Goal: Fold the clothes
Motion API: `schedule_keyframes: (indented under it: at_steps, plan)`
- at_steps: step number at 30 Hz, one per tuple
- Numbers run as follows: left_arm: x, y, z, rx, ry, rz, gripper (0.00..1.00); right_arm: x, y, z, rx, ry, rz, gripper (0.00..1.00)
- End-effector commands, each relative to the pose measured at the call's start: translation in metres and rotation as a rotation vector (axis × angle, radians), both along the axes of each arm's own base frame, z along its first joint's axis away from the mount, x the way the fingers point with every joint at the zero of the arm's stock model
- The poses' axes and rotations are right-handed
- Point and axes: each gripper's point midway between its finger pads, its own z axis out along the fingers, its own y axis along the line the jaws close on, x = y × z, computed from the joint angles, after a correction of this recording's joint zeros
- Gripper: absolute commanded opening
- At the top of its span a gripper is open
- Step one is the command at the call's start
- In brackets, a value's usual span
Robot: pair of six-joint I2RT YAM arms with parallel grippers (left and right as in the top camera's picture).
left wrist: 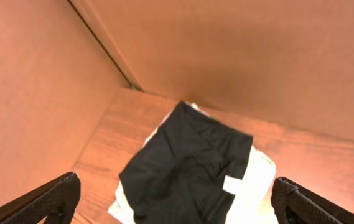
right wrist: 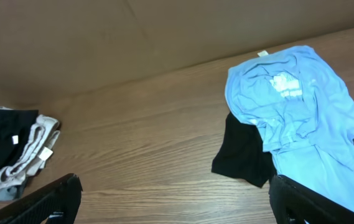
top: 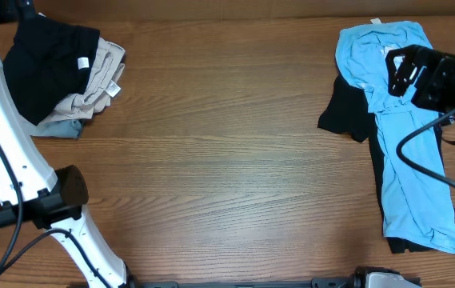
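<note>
**Blue tee still a crumpled mess on the right, both grippers empty**

Overhead: a light blue cotton T-shirt (top: 407, 160) lies unfolded down the right side of the brown wooden table (top: 211, 160), draped over a black garment (top: 347, 116) that pokes out on its left. The right gripper (top: 397, 70) hangs over the tee's upper part, but I can't tell its opening from here. In the upper left sits a stack of folded clothes (top: 59, 72), black on top and beige under it, next to the white left arm (top: 3, 152). Left wrist: the left gripper (left wrist: 175, 182) is spread wide with nothing between the fingers, and the black top of the stack is in mid-frame below it. Right wrist: the right gripper's fingers are wide apart too and hold nothing, with the tee in the upper right and the stack at the far left.
</note>
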Motion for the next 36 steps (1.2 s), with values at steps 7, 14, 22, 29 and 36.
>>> schedule_keyframes:
  at_steps: [7,14,22,29,36]
  plan:
    - [0.005,0.005,-0.013,-0.012,0.024,0.018,1.00,-0.001,-0.002,-0.013,0.005,0.068,-0.016,1.00]
    - [0.005,0.005,-0.013,-0.013,0.024,0.019,1.00,0.025,-0.016,-0.012,-0.109,-0.047,-0.065,1.00]
    - [0.005,0.005,-0.013,-0.012,0.024,0.018,1.00,0.003,-0.007,-0.055,-0.157,-0.293,-0.032,1.00]
    - [0.005,0.005,-0.013,-0.012,0.024,0.018,1.00,-0.033,0.000,-0.145,-0.144,-0.511,-0.016,1.00]
    - [0.005,0.005,-0.013,-0.012,0.024,0.018,1.00,-0.054,0.007,-0.219,-0.131,-0.611,0.014,1.00]
